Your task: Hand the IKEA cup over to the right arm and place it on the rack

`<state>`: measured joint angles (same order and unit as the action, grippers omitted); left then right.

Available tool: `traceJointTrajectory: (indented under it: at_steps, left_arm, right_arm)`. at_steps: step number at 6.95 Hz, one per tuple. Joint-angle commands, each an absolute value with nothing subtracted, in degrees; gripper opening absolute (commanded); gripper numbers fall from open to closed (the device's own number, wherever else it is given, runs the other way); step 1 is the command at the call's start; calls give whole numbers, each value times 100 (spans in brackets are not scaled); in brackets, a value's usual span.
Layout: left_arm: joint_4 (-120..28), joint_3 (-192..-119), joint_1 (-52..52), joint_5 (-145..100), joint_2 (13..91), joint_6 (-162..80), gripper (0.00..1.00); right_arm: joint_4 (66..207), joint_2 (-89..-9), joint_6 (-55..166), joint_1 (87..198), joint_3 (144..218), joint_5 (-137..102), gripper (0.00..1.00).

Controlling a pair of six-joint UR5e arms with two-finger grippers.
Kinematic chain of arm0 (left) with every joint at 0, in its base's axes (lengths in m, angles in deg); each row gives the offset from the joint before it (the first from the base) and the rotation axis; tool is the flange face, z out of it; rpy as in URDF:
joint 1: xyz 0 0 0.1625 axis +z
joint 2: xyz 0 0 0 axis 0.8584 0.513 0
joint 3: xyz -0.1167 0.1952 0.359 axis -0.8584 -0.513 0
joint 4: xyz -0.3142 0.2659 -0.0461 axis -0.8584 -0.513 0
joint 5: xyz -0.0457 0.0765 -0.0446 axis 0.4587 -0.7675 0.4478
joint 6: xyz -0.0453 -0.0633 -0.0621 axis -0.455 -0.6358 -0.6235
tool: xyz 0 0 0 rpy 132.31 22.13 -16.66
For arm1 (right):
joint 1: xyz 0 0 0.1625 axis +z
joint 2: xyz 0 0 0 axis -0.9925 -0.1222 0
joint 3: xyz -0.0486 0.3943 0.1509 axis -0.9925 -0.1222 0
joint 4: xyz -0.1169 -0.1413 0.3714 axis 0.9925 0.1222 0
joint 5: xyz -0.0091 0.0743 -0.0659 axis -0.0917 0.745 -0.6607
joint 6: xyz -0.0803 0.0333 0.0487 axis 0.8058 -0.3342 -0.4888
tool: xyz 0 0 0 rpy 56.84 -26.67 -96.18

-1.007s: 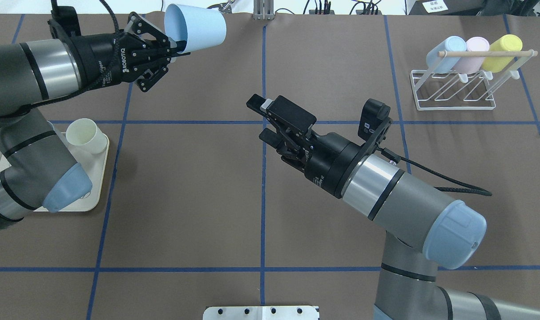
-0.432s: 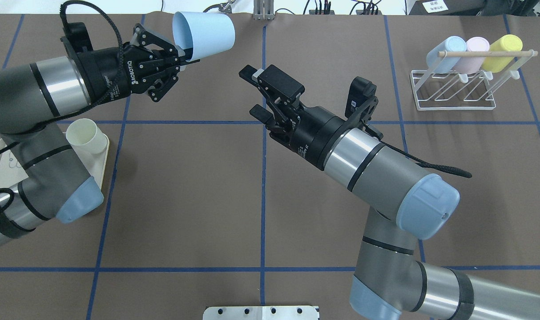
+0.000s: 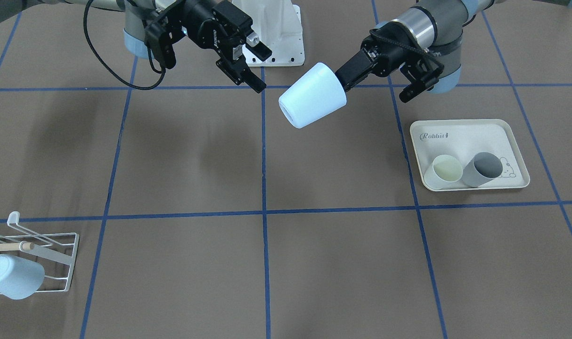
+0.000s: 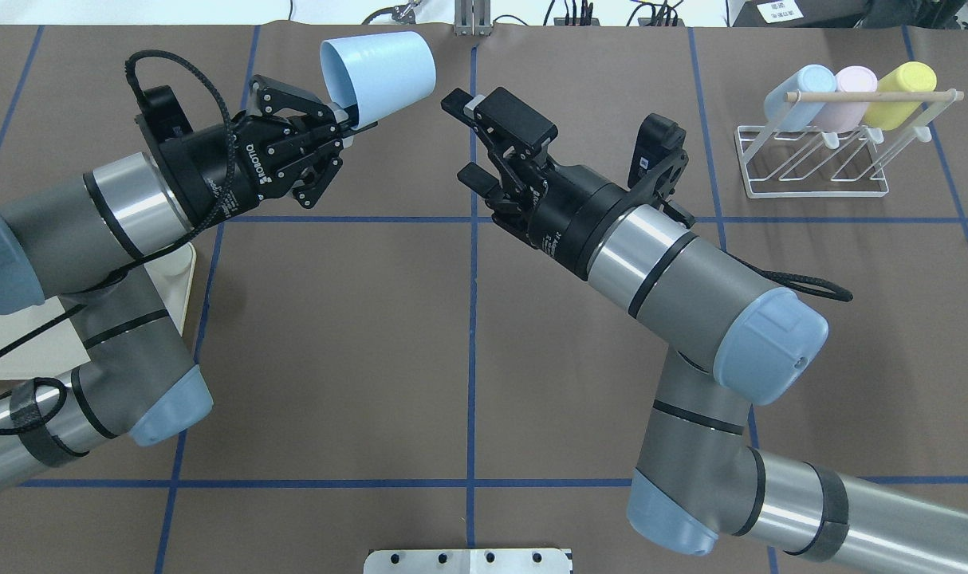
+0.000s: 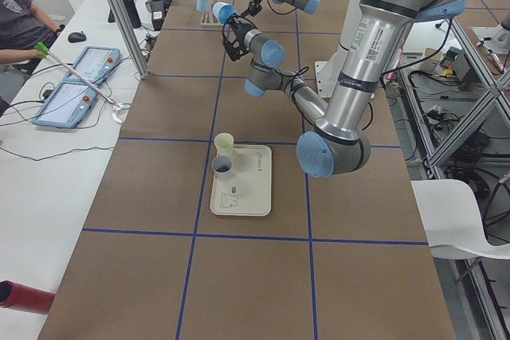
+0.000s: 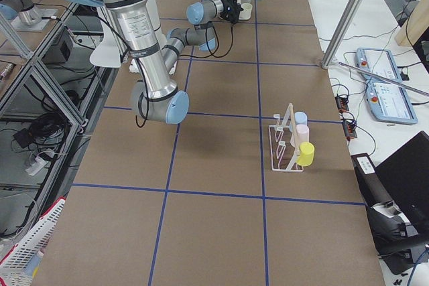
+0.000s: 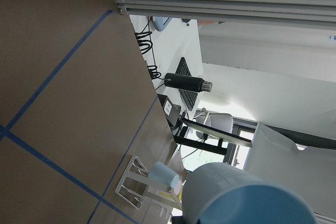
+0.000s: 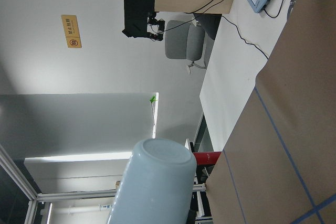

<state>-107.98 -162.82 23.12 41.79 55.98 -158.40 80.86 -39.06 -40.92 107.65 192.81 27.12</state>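
the left gripper [image 4: 347,126] was clamped on the rim of the pale blue cup [image 4: 382,65], holding it on its side above the table [image 4: 332,343], base turned toward the right gripper [image 4: 466,137]. the right gripper's jaws stood apart, near the cup's base but not touching it. the rack [image 4: 816,194] sat well apart at the table's right end, carrying a second blue cup [image 4: 799,89], a pink cup [image 4: 852,100] and a yellow cup [image 4: 903,84]. a cream cup [image 3: 443,172] and a grey cup [image 3: 479,170] stood upright on the rabbit tray [image 3: 460,136].
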Motion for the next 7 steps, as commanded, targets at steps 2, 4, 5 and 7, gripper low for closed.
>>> traceJointTrajectory:
  at_steps: [2,4,5,7]
  left_arm:
    - [-10889,-16178,2695,3693,5731,-15870,0]
    - [-10906,-16029,2898,3436,5959,-15853,0]
    - [-10906,-16029,2899,3436,5968,-15861,0]
    - [-11046,-16011,2907,3436,5925,-15853,0]
  right_arm:
    - [8083,-3897,-4138,10777,19244,2714,100]
    - [8083,-3888,-4138,10768,19182,2714,100]
    - [8083,-3897,-4182,10768,19182,2714,100]
    - [8074,-3888,-4182,10768,19173,2714,100]
